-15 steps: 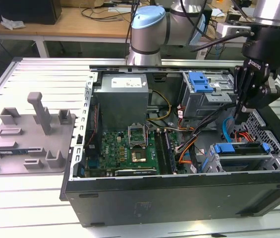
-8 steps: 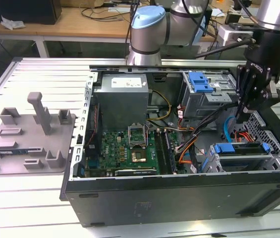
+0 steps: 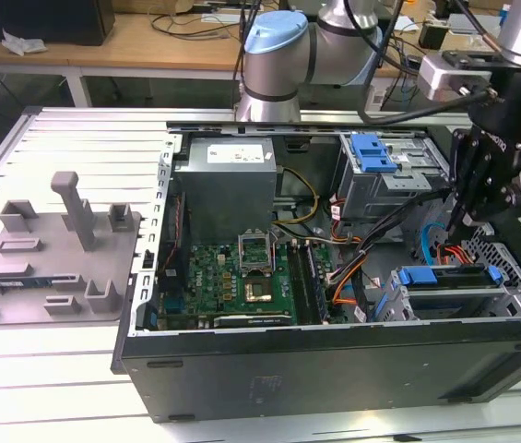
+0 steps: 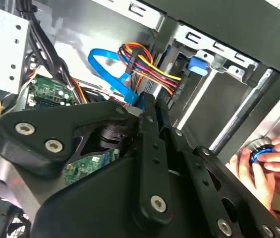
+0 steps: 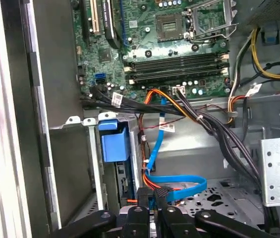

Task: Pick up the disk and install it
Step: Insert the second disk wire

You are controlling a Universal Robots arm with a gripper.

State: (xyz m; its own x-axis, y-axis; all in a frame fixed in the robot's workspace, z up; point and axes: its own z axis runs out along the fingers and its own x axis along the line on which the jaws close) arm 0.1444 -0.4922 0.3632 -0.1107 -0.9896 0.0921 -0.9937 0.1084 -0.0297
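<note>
The disk (image 3: 451, 293) sits in the lower drive bay at the exterior view's right, its blue bracket (image 3: 446, 275) along the top edge. In the first wrist view the blue bracket (image 5: 115, 141) shows end-on in the bay. My black gripper (image 3: 458, 224) hangs just above the bay inside the open computer case (image 3: 334, 360). Its fingers are nearly closed in both wrist views, with the gripper (image 5: 154, 194) (image 4: 148, 103) tip beside a black cable connector (image 5: 162, 190) and a looped blue cable (image 5: 179, 181). Something thin is held between the fingertips.
The motherboard (image 3: 242, 277), grey power supply (image 3: 228, 180) and an upper bay with a blue latch (image 3: 371, 152) fill the case. Bundled cables (image 5: 214, 124) cross near the bay. A person's hand (image 4: 266, 163) holds a knob outside the case. A grey fixture plate (image 3: 53, 263) lies on the exterior view's left.
</note>
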